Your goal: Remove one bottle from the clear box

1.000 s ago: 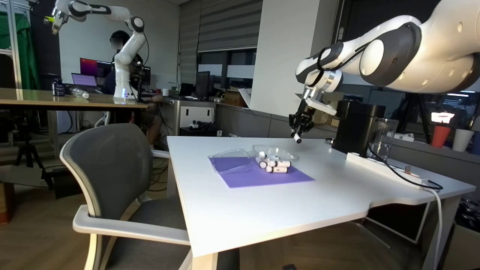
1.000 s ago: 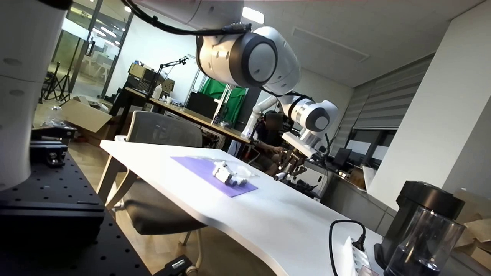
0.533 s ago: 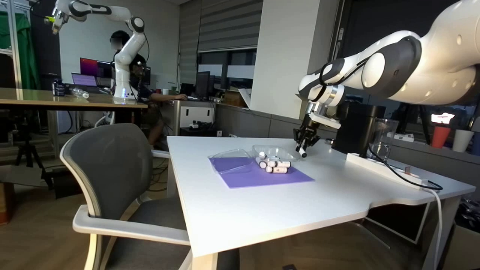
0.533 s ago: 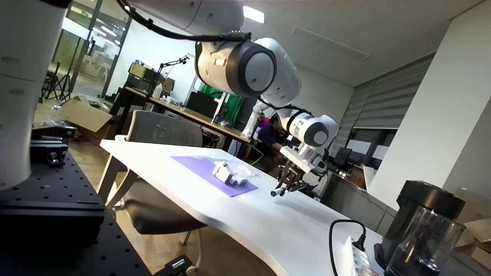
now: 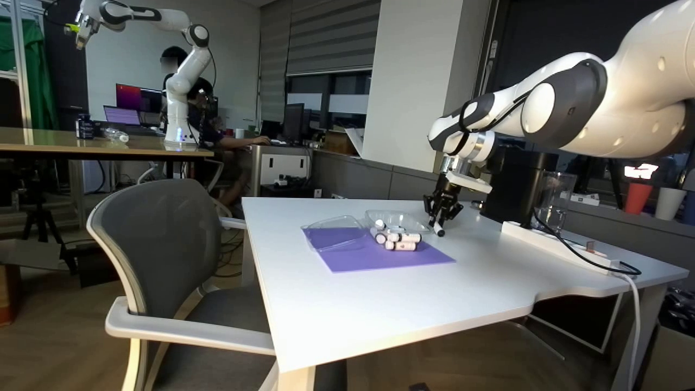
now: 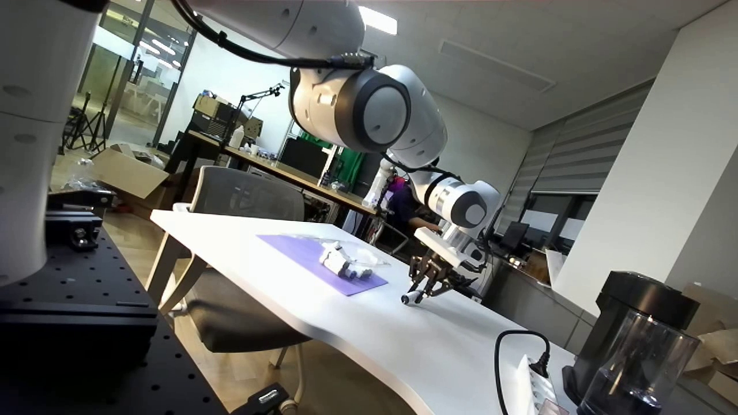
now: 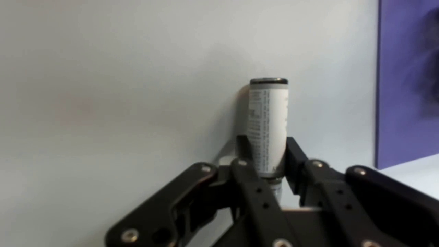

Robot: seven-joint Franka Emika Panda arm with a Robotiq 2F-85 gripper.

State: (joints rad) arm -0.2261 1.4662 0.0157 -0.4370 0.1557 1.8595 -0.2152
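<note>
In an exterior view the bottle (image 5: pixel 437 229) was low at the surface (image 5: pixel 461 271), outside the box (image 5: pixel 418 221), contact unclear; in the wrist view the fingers (image 7: pixel 295 154) stood only the bottle's width apart, pinching it, so gentle touchdown before slow release seemed best.

Your gripper (image 7: pixel 268 144): black, flecked with small silvery dots.
Your held bottle (image 7: pixel 269 120): white, with rows of small dark print and a black end.
Other bottles (image 5: pixel 403 237): white to pale pink, with dark ends.
Clear box (image 5: pixel 415 221): colourless; you see through its walls.
Mat (image 5: pixel 374 263): plain, solid purple.
Table (image 5: pixel 434 304): plain white.
Your robot arm (image 5: pixel 570 92): white, with dark grey bands.
Chair (image 5: pixel 163 239): dark grey, edged off-white.
</note>
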